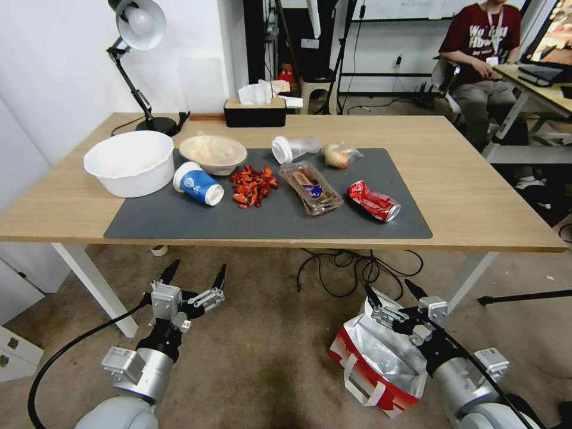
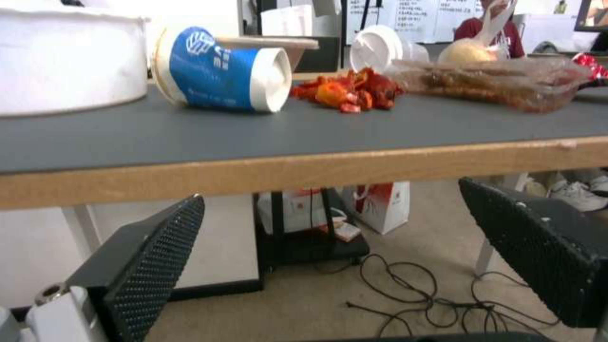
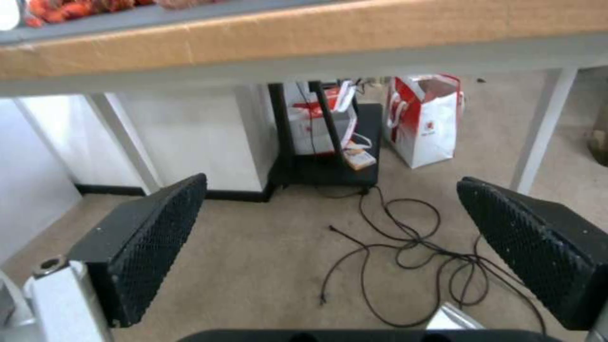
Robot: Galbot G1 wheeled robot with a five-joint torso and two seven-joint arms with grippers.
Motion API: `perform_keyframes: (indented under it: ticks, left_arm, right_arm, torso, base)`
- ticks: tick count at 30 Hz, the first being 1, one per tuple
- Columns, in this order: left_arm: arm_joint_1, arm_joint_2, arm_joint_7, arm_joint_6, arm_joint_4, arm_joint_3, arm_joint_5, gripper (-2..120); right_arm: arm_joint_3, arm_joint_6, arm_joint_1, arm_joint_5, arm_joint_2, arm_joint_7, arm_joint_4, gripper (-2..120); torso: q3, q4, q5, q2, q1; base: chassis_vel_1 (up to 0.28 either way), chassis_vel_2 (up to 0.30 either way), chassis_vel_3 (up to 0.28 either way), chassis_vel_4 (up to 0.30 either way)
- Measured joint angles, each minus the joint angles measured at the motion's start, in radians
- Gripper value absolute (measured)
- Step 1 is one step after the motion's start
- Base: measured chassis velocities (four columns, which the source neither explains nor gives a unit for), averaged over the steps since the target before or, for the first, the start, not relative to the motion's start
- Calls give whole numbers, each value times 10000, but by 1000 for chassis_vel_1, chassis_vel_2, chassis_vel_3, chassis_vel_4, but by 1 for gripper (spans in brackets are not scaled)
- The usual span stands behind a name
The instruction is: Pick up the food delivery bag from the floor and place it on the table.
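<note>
The food delivery bag [image 1: 381, 360], white with red trim and silver foil lining, stands open on the carpeted floor [image 1: 268, 339] in front of the table's right half. My right gripper [image 1: 388, 286] hangs open just above the bag's far rim, with nothing between its fingers [image 3: 146, 242]. My left gripper [image 1: 197, 266] is open too, held over bare carpet to the left, level with the table's [image 1: 476, 179] front edge [image 2: 304, 173]. In the right wrist view, a sliver of foil [image 3: 453, 319] shows below the gripper.
On the grey mat [image 1: 268, 217] lie a white bowl [image 1: 130, 161], a tipped blue cup [image 1: 198, 183], red chillies [image 1: 253, 185], a plastic tray [image 1: 311, 187] and a crushed red can [image 1: 373, 201]. Black cables [image 1: 351, 268] and white table legs [image 1: 95, 286] stand under the table. A smaller paper bag [image 3: 427, 118] stands farther back.
</note>
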Motion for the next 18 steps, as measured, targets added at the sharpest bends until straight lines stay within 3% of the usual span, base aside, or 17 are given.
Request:
perform_keyframes:
  ticks: [18]
  left_arm:
    - [0, -86, 89, -43, 62, 85, 2, 100]
  right_arm:
    - [144, 24, 25, -302, -80, 166, -171, 100]
  torso:
    - [-481, 0, 0, -820, -338]
  base:
    - [0, 0, 0, 0]
